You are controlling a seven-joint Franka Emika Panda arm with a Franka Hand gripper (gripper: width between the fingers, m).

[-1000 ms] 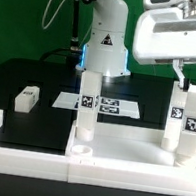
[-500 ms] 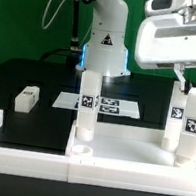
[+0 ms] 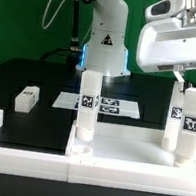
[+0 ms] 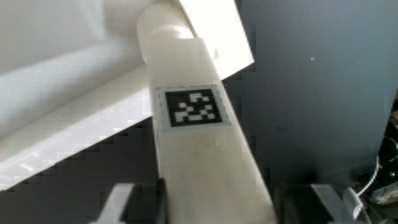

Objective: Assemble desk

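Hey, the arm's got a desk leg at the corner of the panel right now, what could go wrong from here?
1. The held leg runs between the fingers down to the panel corner. If it is not square to the socket, it may jam.
2. At the exterior view's right, the outermost leg stands close beside another leg. The fingers could bump whichever one they are not holding.

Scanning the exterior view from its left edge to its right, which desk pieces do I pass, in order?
small white plastic leg block lying flat → upright white tagged leg block left of centre → farther upright tagged leg block on the right → nearer, rightmost upright tagged leg block
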